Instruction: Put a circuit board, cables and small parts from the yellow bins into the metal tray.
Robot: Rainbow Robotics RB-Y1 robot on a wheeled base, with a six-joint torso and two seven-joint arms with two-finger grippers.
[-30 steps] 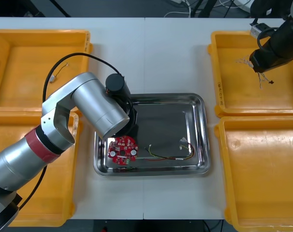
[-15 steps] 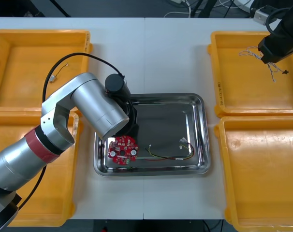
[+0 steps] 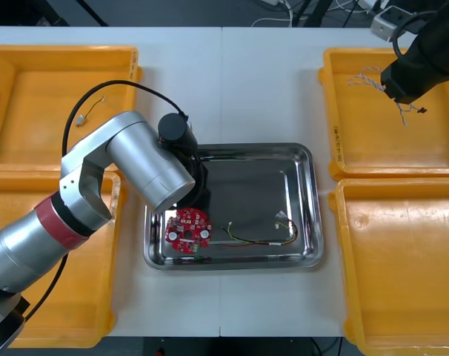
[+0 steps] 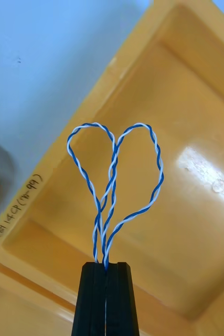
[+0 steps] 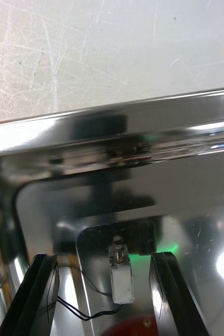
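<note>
Big picture first: the worktop [image 3: 269, 89] has two yellow bins at each side edge, and the metal tray [image 3: 247, 185] sits in the middle between them. Going by the tray, the job looks well past halfway.

The round red circuit board [image 3: 187, 228] is already in, at the tray's near left corner. A red and yellow cable [image 3: 258, 241] lies along the tray's near edge, just beside the board.

The second cable is on its way. The right tool [image 4: 105, 265] hangs over the far right bin [image 3: 373, 141] at the worktop's far right corner, its fingers pinched fully together on the twisted blue and white cable [image 4: 112, 173], which loops out from the tips like a little heart. It's lifted clear of the bin floor but well apart from the tray, so carrying it across and letting go is probably the main thing left.

The left tool [image 5: 102, 256] is down inside the tray by its far left corner, fingers spread wide and gripping nothing. A small metal part [image 5: 121, 275] with a thin black lead [image 5: 85, 315] lies on the tray floor between them, touching neither finger — so that one reads as delivered.

The other bins look almost bare, so there's likely not much more to fetch.
</note>
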